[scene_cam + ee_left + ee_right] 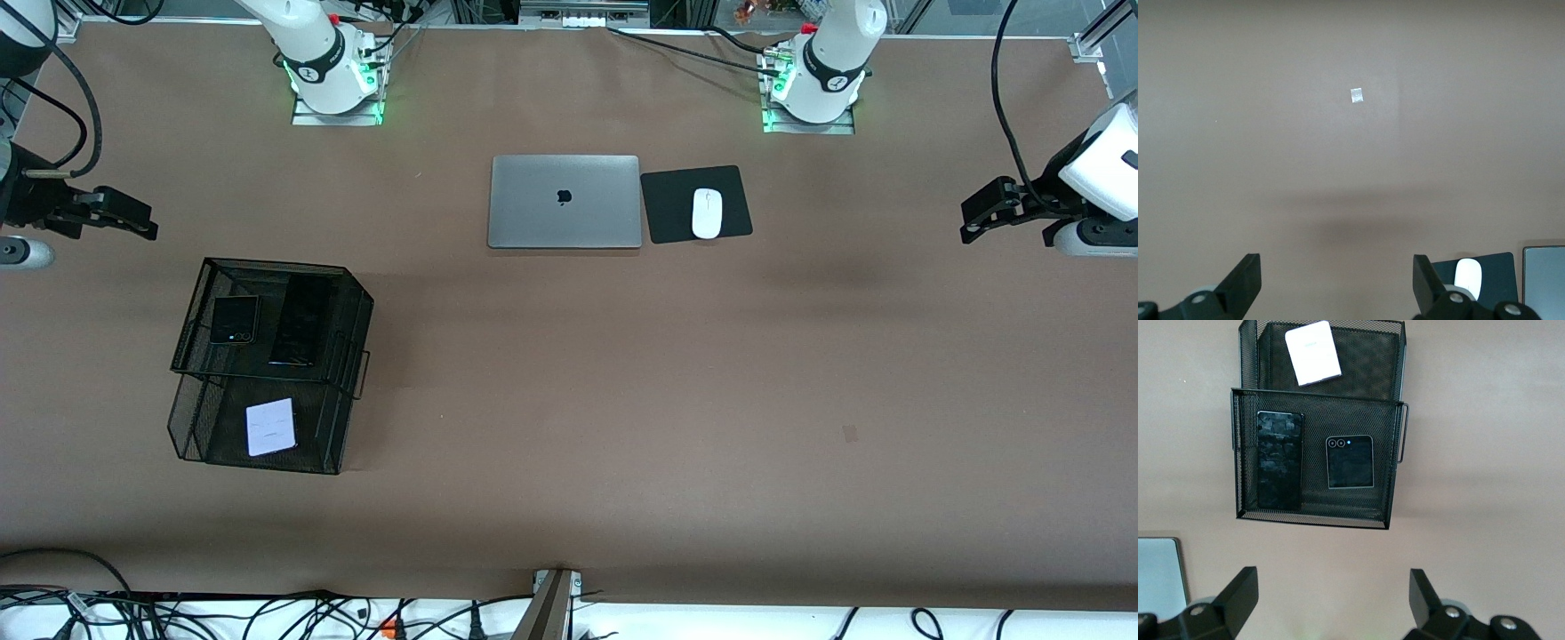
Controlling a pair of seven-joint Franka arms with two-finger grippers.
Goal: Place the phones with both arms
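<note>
A black mesh two-tier tray [194, 300] stands toward the right arm's end of the table. Its upper tier holds a squarish black folded phone [235, 319] [1349, 461] beside a long slim black phone [300, 322] [1279, 460]. A squarish white phone [270, 427] [1313, 352] lies in the lower tier, nearer the front camera. My right gripper [147, 222] [1331, 590] hangs open and empty over bare table near the tray. At the other end, my left gripper [971, 222] [1337, 277] is open, empty and well apart from the phones.
A shut silver laptop [564, 202] [1545, 280] lies mid-table near the arms' bases. Beside it a white mouse [707, 213] [1467, 277] rests on a black pad [667, 204]. A small tape mark [850, 433] [1356, 95] is on the brown table.
</note>
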